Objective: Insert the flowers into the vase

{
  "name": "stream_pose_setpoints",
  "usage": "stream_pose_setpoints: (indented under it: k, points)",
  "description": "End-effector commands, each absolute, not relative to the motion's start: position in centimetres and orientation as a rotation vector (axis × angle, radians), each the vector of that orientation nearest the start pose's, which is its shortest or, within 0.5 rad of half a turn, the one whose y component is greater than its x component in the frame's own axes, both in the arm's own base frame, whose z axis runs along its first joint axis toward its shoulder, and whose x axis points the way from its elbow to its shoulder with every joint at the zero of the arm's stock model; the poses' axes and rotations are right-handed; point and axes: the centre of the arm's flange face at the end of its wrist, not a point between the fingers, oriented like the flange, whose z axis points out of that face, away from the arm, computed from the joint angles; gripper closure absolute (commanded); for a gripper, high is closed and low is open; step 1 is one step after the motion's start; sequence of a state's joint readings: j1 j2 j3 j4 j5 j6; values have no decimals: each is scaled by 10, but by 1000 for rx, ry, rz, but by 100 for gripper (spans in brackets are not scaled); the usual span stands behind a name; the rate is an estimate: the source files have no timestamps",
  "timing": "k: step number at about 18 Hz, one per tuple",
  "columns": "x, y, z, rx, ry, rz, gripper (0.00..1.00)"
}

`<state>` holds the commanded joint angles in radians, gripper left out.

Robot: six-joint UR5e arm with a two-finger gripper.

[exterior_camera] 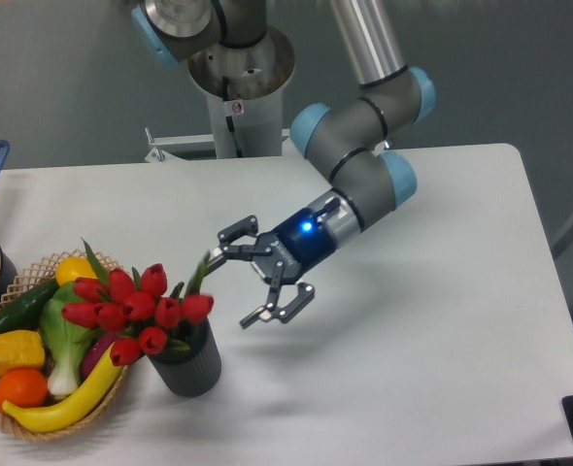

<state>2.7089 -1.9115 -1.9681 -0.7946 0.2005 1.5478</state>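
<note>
Red tulips with green leaves (136,309) stand in dark grey ribbed vase (187,364); two-finger gripper (240,278) released, jaws spread, just beside.

- We are finding no readable text, brand, number or sign anywhere in this view.
- We are seeing a small red-and-white sticker (235,106) on the arm's base column, but its print is coming through too small for us to read.
- We are seeing only a glowing blue light, with tiny lettering beside it, on the wrist behind the gripper (237,278).
</note>
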Motion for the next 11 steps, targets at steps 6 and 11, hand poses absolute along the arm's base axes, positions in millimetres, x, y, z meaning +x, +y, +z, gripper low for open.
stream_pose_setpoints:
  k: [6,11]
  points:
    - [-403,405,318,-1892,415,-150,0]
    - [-427,369,346,-2117,406,26,0]
